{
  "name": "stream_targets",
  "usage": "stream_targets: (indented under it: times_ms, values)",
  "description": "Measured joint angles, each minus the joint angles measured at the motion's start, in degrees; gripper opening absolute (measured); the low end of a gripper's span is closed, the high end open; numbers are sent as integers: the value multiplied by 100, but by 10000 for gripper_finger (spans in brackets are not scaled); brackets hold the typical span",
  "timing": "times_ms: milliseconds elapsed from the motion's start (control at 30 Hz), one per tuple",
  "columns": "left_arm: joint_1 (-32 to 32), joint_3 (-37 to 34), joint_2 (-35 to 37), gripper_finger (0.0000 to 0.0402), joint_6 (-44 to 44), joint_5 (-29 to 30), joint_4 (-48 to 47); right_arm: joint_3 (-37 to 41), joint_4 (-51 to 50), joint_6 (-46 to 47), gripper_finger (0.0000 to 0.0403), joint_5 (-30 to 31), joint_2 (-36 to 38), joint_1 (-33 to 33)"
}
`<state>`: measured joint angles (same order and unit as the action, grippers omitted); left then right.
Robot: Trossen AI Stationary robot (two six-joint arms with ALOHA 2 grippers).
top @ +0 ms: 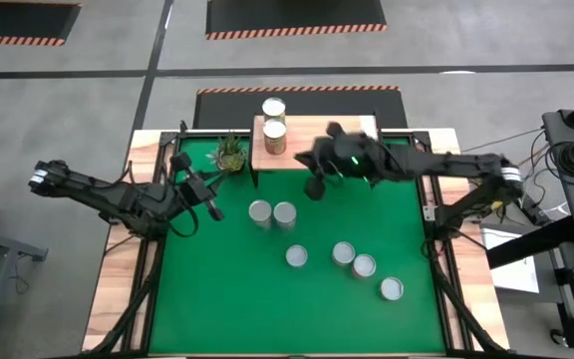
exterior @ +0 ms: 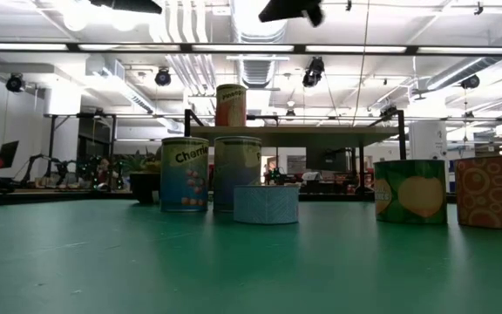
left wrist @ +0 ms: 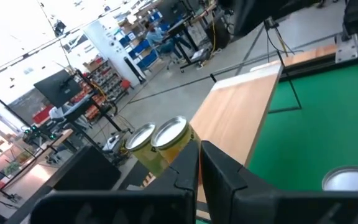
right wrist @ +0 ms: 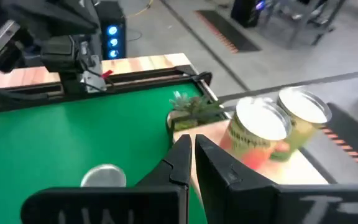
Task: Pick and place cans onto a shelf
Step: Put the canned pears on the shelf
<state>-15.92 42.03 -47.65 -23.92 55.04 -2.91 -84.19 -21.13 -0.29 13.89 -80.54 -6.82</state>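
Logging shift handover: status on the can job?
Both grippers shut, empty: left gripper over mat's left, right gripper by shelf. Two cans shelved, six cans on mat. Nothing blocking.

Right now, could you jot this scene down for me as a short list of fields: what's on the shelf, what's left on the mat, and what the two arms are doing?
On the pale wood shelf: two labelled tin cans
On the green mat: six silver-topped cans
Beside the shelf: small green potted plant
Left gripper: shut, empty, over the mat's left side
Right gripper: shut, empty, just in front of the shelf
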Motion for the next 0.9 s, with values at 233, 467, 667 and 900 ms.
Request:
stream_targets:
  times_ms: [233, 467, 667, 900]
  values:
    - [0, -171, 217, 0, -188, -6, -7, -2135, -879, -223, 13, -1221, -1450, -1104]
    - [0, -211, 264, 0, -214, -8, -5, -3570, -1073, -233, 13, -1244, -2722, -1946]
    - [0, -211, 259, 0, -214, -9, -6, -4109, -1263, -527, 13, -1310, -3457, -2290]
    - [0, -211, 249, 0, -214, -12, -8, -4178, -1338, -793, 13, -1522, -3666, -2310]
